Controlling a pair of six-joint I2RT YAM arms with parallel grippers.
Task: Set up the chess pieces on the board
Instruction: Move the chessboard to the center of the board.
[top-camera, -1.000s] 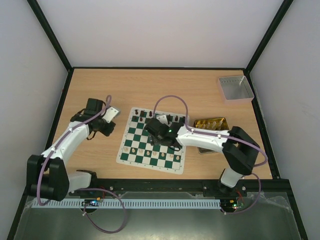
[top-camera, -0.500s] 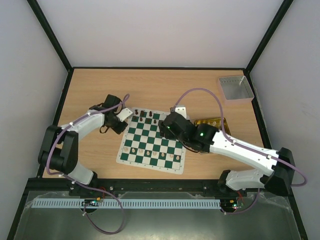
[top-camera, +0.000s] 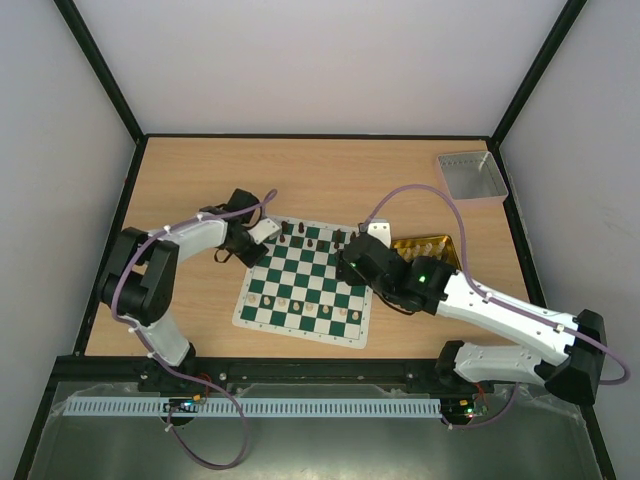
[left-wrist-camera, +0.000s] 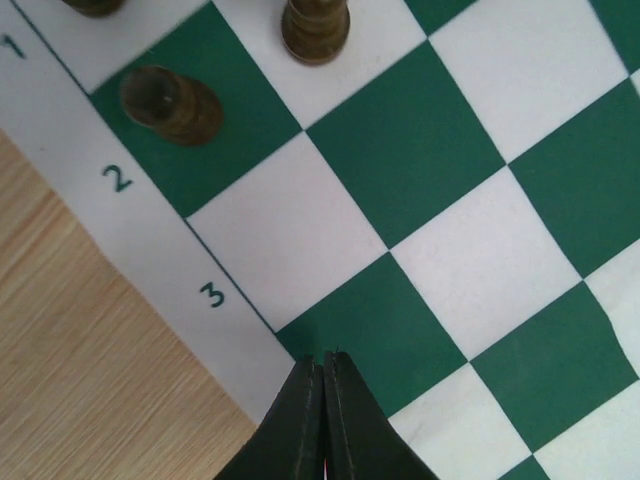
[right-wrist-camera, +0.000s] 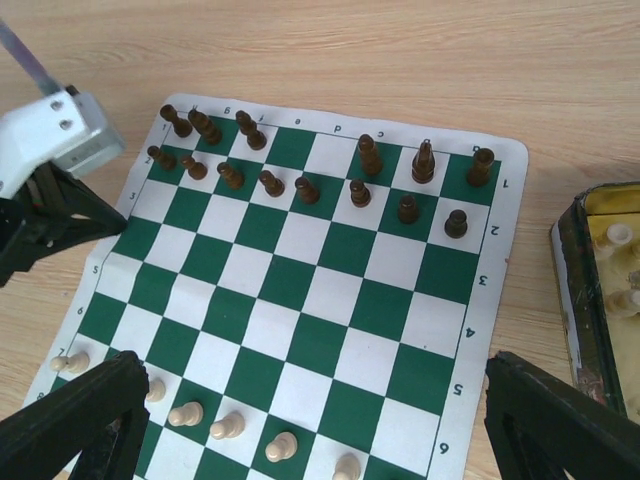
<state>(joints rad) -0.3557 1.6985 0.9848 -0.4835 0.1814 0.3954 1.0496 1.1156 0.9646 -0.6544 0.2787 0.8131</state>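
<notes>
1. Light wooden table (top-camera: 330, 170) carries the board (top-camera: 310, 280) near its middle.
2. Fingers of the left gripper (left-wrist-camera: 322, 362) are pressed together with nothing between them, low over the board's edge beside the mark 3. Two dark pieces (left-wrist-camera: 172, 102) stand near, and a sideways sweep could tip them.
3. Fingers of the right gripper (right-wrist-camera: 312, 370) are wide apart and empty, high above the board's side by the gold tin. The dark rows at the far edge are tight, so a descending finger may knock a neighbour.
4. I judge the board to be a thin mat, so a dragging fingertip could shift it with everything on it.
5. Some light pieces (right-wrist-camera: 228, 426) stand along the near edge and more lie in the gold tin (right-wrist-camera: 572, 300) beside the board.
6. White walls and a black frame enclose the table, and a grey tray (top-camera: 470, 175) sits at the far right corner.
</notes>
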